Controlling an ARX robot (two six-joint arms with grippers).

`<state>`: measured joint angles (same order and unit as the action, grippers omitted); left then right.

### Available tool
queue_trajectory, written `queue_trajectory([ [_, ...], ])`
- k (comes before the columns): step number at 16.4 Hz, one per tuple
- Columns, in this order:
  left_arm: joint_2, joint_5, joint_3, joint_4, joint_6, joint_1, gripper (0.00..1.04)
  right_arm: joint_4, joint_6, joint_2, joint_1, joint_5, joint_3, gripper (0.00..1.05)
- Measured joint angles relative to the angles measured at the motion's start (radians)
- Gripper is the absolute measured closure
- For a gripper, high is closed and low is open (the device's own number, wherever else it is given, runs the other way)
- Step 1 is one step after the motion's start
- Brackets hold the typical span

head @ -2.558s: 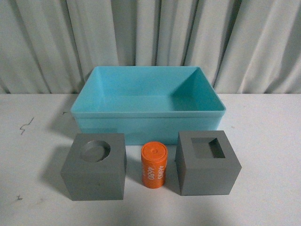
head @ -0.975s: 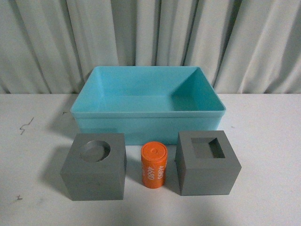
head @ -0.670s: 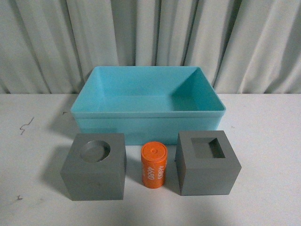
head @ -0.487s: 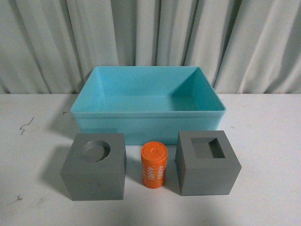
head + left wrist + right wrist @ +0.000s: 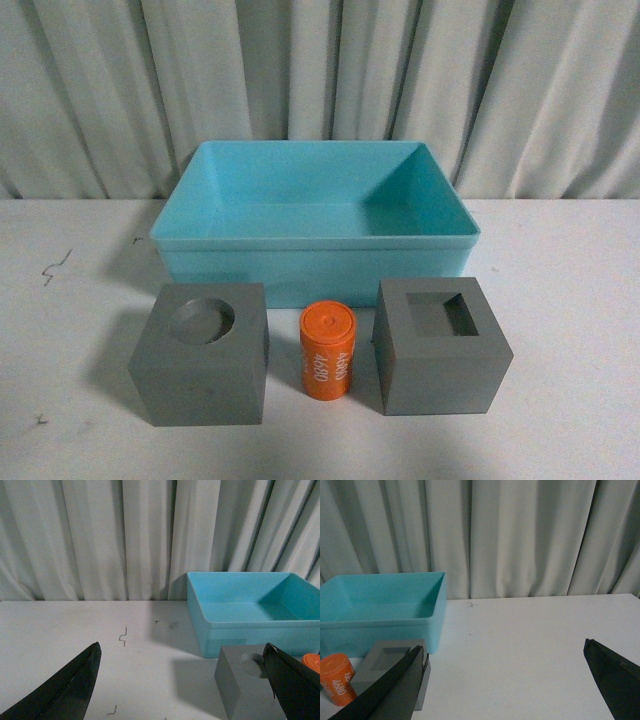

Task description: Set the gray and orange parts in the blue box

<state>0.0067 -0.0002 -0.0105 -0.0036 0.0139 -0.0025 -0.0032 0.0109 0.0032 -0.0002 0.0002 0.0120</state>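
- White desk [image 5: 580,300], with a curtain [image 5: 320,70] behind its far edge.
- Blue box [image 5: 315,265]: centred, toward the far edge.
- Cube with the round recess [image 5: 200,375] on the left and cube with the square recess [image 5: 440,375] on the right, both toward the near edge, outside the box.
- Orange cylinder [image 5: 328,355]: upright between the cubes, touching neither.
- Left gripper [image 5: 181,647] and right gripper [image 5: 503,646]: jaws spread wide apart.

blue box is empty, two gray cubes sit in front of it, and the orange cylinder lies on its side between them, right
Not quite. The front view shows the orange cylinder standing upright, not on its side. The rest holds: the blue box is empty, and the round-recess cube and square-recess cube sit before it, cylinder between them.
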Motion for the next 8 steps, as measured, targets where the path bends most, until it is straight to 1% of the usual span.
queue_trajectory([
  [2,0.0,0.0,0.0,0.0,0.0,0.0,0.07,-0.002,0.0,0.0,0.0,0.0,0.0,0.06],
  [3,0.0,0.0,0.0,0.0,0.0,0.0,0.07,-0.139,-0.037,0.047,-0.004,0.026,0.044,0.06],
  [4,0.0,0.001,0.0,0.0,0.0,0.0,0.07,-0.162,-0.094,0.237,-0.074,-0.011,0.11,0.06],
  [5,0.0,0.0,0.0,0.001,0.0,0.0,0.07,-0.055,-0.118,0.421,-0.192,-0.081,0.192,0.06],
  [6,0.0,0.0,0.0,0.0,0.0,0.0,0.07,0.045,-0.111,0.562,-0.245,-0.177,0.285,0.06],
  [7,0.0,0.0,0.0,0.0,0.0,0.0,0.07,0.116,-0.088,0.674,-0.238,-0.251,0.36,0.06],
  [8,0.0,0.0,0.0,0.0,0.0,0.0,0.07,0.126,-0.055,0.796,-0.201,-0.304,0.43,0.06],
])
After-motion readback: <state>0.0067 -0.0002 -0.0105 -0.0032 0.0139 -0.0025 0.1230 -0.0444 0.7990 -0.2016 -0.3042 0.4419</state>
